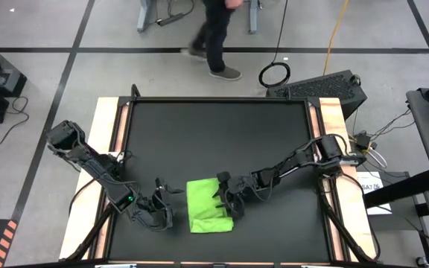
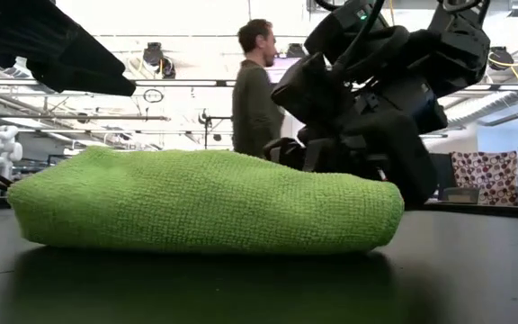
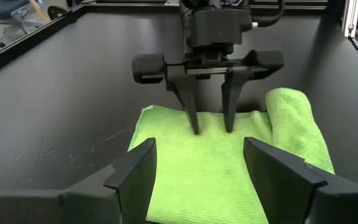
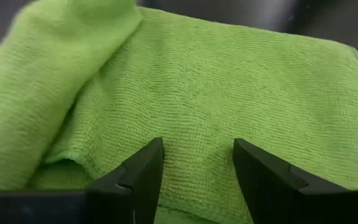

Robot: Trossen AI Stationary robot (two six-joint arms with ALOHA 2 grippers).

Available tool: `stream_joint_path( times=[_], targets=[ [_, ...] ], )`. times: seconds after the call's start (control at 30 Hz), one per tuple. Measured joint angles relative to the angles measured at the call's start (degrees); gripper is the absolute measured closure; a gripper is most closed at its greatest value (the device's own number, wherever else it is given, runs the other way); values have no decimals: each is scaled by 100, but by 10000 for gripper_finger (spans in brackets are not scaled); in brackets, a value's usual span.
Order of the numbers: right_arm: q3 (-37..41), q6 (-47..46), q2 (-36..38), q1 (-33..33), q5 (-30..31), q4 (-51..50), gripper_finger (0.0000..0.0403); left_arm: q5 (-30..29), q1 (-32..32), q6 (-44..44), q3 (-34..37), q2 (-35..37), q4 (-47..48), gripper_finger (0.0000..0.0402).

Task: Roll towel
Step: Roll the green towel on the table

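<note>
The lime-green towel lies on the black table near its near edge. Its near end is rolled up into a thick roll; the rest lies flat. My right gripper stands over the flat part by the towel's right edge, fingers open and pointing down. It also shows in the high view and the low view. My left gripper is open and low at the towel's left edge, its fingers on either side of the flat part, touching nothing that I can see. My right gripper's two open fingertips stand on the top of the towel's flat part, near its right edge and beside the roll. They come from above, pointing down. The towel lies flat on the table under them, not lifted.
The black table has raised wooden rails at left and right. A person walks on the floor beyond the far edge. The far half of the table lies open behind the towel.
</note>
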State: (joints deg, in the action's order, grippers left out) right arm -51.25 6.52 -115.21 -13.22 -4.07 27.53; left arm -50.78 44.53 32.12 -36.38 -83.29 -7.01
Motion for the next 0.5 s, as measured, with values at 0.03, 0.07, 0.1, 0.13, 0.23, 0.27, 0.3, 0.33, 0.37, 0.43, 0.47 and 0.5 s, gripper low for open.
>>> stream_joint_path(
  times=[0.03,0.07,0.1,0.13,0.23,0.27,0.3,0.33,0.37,0.43,0.47,0.5],
  targets=[
    [-2,0,4,15,64,-48,216,0,0,0,0,0,-2,155],
    [-2,0,8,53,78,-103,216,0,0,0,0,0,-1,155],
    [-2,0,49,86,141,-206,216,2,0,0,0,0,-1,155],
    [-6,2,97,125,233,-348,216,1,0,0,0,0,-1,155],
    [-4,24,251,288,449,-720,216,2,0,-53,0,0,-3,155],
    [-4,40,312,346,508,-869,216,5,0,-99,0,0,-17,155],
    [-3,55,379,406,530,-1031,216,22,-7,-116,-2,0,-28,155],
    [-1,86,425,480,529,-1166,216,31,-16,-132,-2,0,-23,155],
    [0,97,457,553,529,-1266,216,38,-29,-151,-2,0,-16,155],
    [-4,142,540,681,537,-1523,216,94,-81,-153,-2,0,-7,155],
    [-2,149,567,739,541,-1627,216,134,-110,-153,-2,0,2,155],
    [-4,149,601,786,530,-1708,216,195,-138,-159,-2,0,5,155]
  ],
)
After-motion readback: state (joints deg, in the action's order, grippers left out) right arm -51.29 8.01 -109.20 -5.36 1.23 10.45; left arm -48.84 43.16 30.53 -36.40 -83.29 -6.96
